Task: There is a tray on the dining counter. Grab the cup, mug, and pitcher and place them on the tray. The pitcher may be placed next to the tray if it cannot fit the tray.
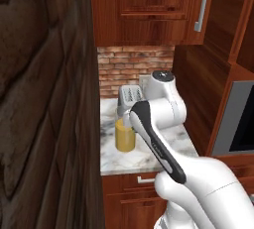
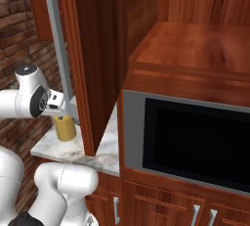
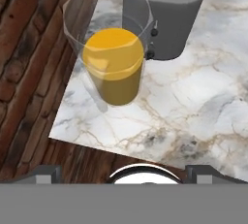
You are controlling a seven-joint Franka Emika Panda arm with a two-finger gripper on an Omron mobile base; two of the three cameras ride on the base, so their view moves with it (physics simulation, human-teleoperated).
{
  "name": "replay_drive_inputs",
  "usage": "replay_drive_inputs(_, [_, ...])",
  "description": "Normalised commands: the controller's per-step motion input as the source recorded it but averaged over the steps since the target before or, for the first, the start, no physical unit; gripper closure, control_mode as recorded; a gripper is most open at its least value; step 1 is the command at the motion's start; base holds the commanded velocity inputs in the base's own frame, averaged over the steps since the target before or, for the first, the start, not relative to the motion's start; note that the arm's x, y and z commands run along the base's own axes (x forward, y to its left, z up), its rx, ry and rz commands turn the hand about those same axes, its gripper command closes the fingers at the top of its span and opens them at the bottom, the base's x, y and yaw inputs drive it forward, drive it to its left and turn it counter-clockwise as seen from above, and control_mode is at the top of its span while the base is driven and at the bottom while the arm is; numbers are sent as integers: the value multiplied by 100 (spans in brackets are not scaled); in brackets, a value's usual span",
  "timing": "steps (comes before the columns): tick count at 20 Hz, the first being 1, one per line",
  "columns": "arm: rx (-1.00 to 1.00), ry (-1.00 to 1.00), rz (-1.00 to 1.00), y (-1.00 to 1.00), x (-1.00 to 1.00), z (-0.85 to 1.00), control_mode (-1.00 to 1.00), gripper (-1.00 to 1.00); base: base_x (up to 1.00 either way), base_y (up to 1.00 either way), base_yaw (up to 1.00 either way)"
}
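The pitcher is a tall clear cylinder with yellow-orange liquid inside. It stands upright on a marble countertop, close to the left edge and just in front of a grey toaster. My gripper hangs above and slightly in front of the pitcher, open, its fingertips spread wide with nothing between them. In the left base view the pitcher shows beside my forearm. In the right base view my hand sits just over the pitcher. The tray, cup, mug and dining counter are out of view.
A dark brick wall closes the left side and a brick wall stands behind the toaster. Wooden cabinets hang overhead. A built-in microwave in a tall wood unit bounds the right.
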Motion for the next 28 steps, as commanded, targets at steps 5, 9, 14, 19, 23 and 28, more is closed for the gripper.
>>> replay_drive_inputs(5, [0, 0, 0, 12, 11, -34, -100, -100, 0, 0, 0])
replay_drive_inputs(9, [0, 0, 0, 10, 12, -18, -100, -100, 0, 0, 0])
replay_drive_inputs(14, [0, 3, 0, 5, 19, -16, -100, -100, 0, 0, 0])
replay_drive_inputs(19, [0, 1, 0, 5, 24, -18, -100, -100, 0, 0, 0])
replay_drive_inputs(23, [1, 0, 0, 9, 19, -13, -100, -100, 0, 0, 0])
replay_drive_inputs(28, [0, 0, 0, 14, 19, -5, -100, -100, 0, 0, 0])
